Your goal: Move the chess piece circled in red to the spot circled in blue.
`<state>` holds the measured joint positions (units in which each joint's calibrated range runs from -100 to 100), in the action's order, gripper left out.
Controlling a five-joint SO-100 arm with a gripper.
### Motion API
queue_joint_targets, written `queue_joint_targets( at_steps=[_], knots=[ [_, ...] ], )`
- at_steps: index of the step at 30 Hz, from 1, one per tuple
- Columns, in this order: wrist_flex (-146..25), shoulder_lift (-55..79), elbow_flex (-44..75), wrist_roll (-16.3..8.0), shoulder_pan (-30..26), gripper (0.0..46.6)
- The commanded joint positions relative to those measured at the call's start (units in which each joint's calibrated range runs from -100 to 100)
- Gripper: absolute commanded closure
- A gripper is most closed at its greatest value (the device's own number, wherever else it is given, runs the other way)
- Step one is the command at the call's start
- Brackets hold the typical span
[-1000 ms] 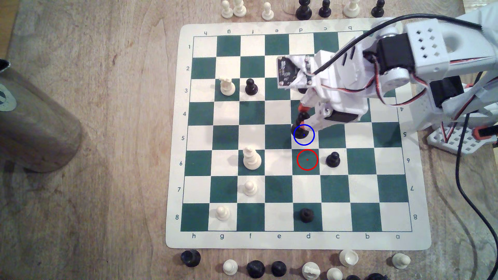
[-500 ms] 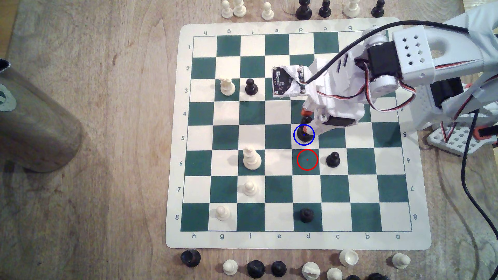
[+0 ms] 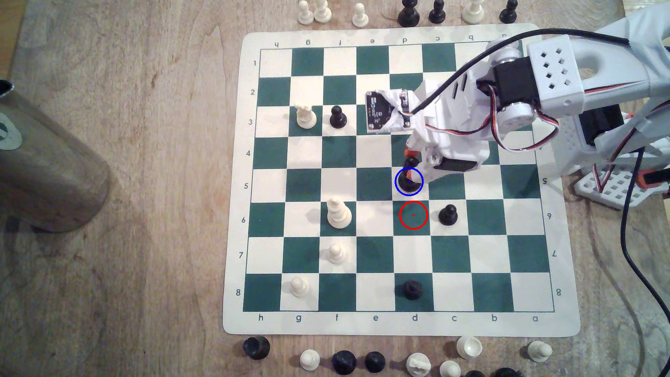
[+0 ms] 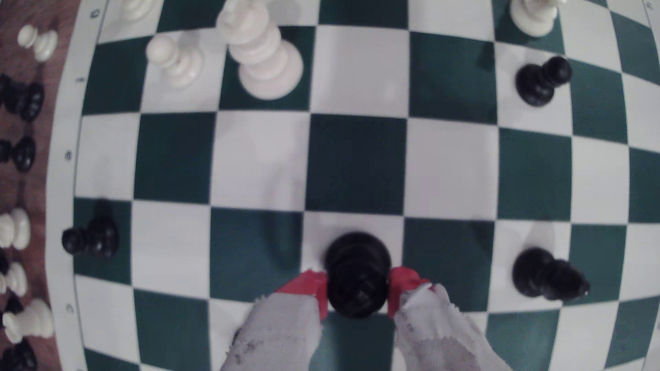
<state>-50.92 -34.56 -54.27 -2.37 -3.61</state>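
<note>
Gripping chess piece (image 4: 358,274) in pincer (image 4: 357,290) | base on spot (image 3: 417,192) | black pawn on a neighbouring square

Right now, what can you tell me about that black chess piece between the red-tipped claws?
The chess piece is glossy black, plastic-looking, with a wide round base, ringed body and knobby top. It stands upright on the blue-circled cream square, its base inside the circle. The gripper holds its upper part, a red-taped fingertip pressing each side. Nearby black pawns stand clear of it.
</note>
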Motion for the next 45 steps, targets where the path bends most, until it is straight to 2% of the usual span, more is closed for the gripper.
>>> queue_joint_targets(
  at_steps=[1, 6, 9, 10, 14, 24, 45],
  knots=[
    [0.9, -0.2, 0.8, -0.2, -0.4, 45.9],
    [0.8, 0.1, 0.8, -0.1, -0.5, 45.5],
    [0.6, 0.4, 0.8, 0.0, -0.3, 36.2],
    [0.4, 0.5, 0.8, 0.1, -0.2, 31.9],
    [-0.8, -0.4, 0.6, 0.4, -0.4, 27.5],
    [-2.2, -0.9, 0.3, 0.3, -1.4, 25.0],
    [-5.8, -2.8, -1.2, 1.6, 0.4, 25.0]
  ],
)
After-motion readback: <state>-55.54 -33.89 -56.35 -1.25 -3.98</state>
